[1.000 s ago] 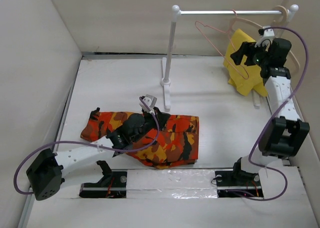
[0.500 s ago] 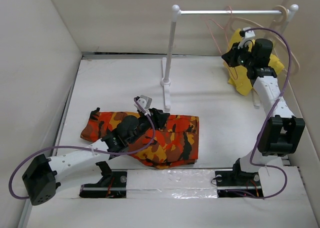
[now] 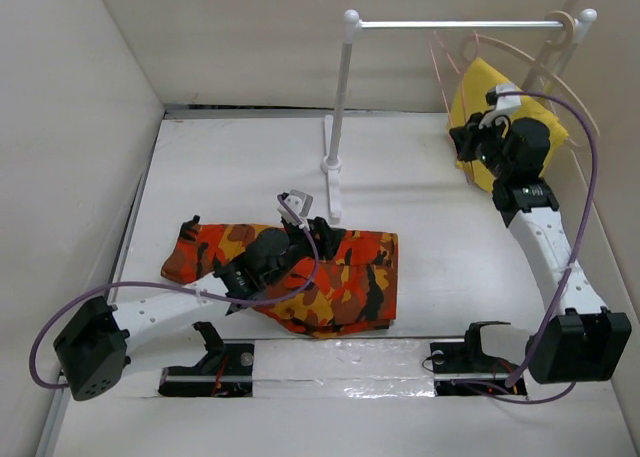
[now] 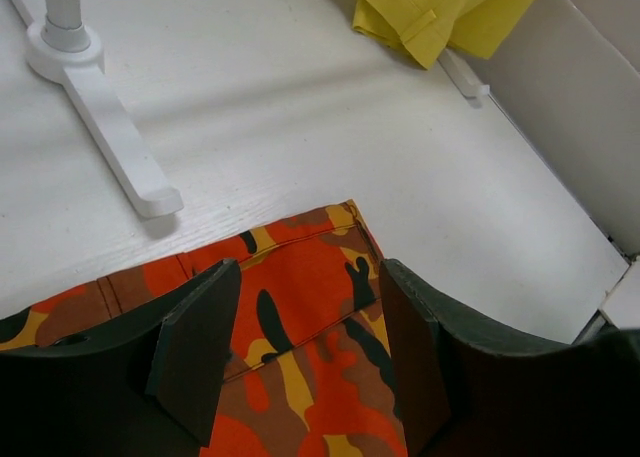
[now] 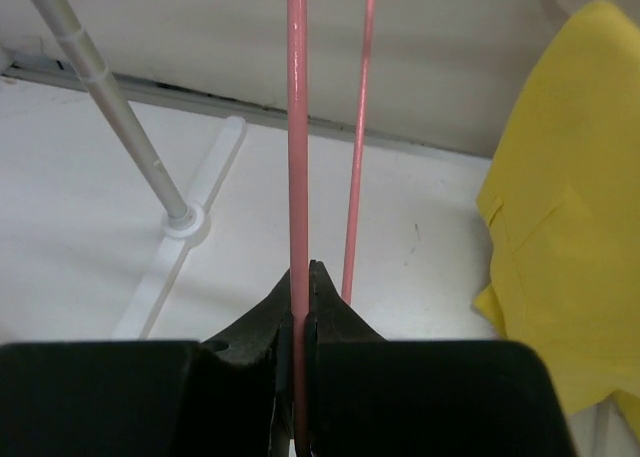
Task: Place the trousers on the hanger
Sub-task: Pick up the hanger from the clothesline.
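Right wrist view: the right gripper (image 5: 302,282) was clamped on one wire of the pink hanger (image 5: 297,127), jaws pressed together with the wire between them. The hanger's second wire ran just beside it. The grip sat low on the frame, judged so that the hook could be lifted off the rail (image 3: 450,23) it hung from. A yellow cloth (image 5: 560,177) hung just to the right, apparently on a wooden hanger (image 3: 566,32) at the rail's end. The rack post (image 5: 100,87) and its foot stood to the left on the white table (image 5: 80,227).

Left wrist view: the left gripper (image 4: 308,277) was spread apart and held nothing, fingers poised over a corner of the trousers (image 4: 290,377). The pads were not touching the cloth. The trousers lay folded flat on the table near the arm bases, well apart from the hanger.

Judgement: hanger fetch under way; trousers not yet on it. The left arm was likely placed to take the hanger from the right gripper.
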You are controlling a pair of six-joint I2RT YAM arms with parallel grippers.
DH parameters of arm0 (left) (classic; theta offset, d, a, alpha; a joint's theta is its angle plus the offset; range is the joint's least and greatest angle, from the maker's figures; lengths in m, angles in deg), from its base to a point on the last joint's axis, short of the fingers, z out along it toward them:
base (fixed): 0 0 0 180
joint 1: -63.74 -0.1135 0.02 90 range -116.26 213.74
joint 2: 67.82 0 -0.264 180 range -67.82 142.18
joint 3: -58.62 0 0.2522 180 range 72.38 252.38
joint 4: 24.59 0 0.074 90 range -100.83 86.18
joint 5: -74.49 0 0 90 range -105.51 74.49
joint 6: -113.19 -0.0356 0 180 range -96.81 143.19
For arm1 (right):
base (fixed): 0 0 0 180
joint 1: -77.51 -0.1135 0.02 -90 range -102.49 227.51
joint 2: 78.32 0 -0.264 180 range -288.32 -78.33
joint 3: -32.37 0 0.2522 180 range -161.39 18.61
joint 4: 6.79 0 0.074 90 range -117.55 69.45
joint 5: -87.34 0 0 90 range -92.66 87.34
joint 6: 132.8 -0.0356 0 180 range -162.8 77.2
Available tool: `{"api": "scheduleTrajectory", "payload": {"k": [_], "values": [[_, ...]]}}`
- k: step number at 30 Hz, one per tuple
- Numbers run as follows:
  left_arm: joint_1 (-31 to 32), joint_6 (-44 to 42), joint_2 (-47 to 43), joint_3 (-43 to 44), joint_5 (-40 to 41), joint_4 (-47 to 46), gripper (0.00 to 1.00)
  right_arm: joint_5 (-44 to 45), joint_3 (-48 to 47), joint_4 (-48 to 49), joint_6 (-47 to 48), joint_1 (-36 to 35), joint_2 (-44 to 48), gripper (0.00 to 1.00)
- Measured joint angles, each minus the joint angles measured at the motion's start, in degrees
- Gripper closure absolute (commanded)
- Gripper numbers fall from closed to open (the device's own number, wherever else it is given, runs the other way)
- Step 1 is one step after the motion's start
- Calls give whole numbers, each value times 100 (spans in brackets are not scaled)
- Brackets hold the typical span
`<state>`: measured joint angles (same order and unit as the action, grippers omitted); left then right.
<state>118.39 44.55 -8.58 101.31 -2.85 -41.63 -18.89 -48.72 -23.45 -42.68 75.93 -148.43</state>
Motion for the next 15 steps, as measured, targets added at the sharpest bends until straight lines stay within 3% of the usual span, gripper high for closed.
{"api": "scheduleTrajectory", "payload": {"k": [6, 15], "values": [[61, 42, 323, 754, -85, 188, 44, 170, 1655, 350, -310, -190, 374, 100], [415, -37, 1843, 3008, 44, 485, 45, 560, 3062, 468, -560, -1443, 988, 100]]}}
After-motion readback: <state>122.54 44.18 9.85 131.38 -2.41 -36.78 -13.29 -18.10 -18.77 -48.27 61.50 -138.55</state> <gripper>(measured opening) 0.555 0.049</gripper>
